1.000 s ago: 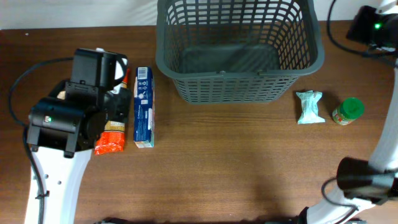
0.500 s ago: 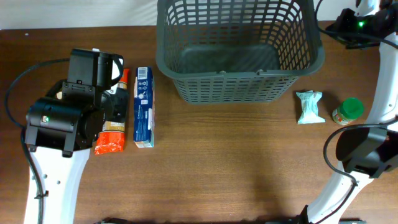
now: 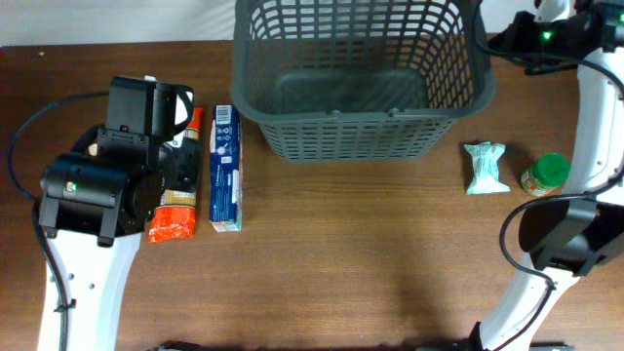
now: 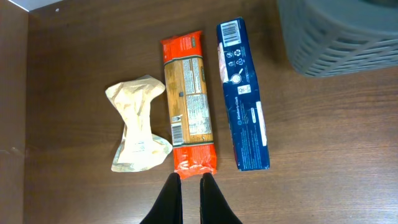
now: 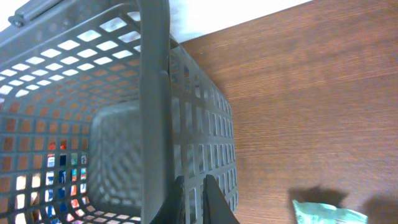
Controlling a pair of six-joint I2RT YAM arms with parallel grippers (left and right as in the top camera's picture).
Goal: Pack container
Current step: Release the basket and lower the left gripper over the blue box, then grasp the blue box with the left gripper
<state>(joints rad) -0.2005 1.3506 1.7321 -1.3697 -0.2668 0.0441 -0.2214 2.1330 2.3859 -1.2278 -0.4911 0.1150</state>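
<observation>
Beige pouch (image 4: 138, 132), orange packet (image 4: 188, 102), blue box (image 4: 242, 93) side by side, container (image 4: 348, 37) corner

The basket (image 3: 361, 115) stands at the far middle of the table (image 3: 370, 273). To its left three things lie side by side, each lengthways front to back: a box (image 3: 225, 168) nearest the basket, a packet (image 3: 175, 219) just left of the box, and a pouch (image 4: 138, 132) just left of the packet. Right of the basket and slightly nearer lies a pack (image 3: 486, 168), with a jar (image 3: 545, 175) just beside it, further right.

dk wood tbl (image 3: 370, 253), white wall (image 3: 117, 19)
</observation>
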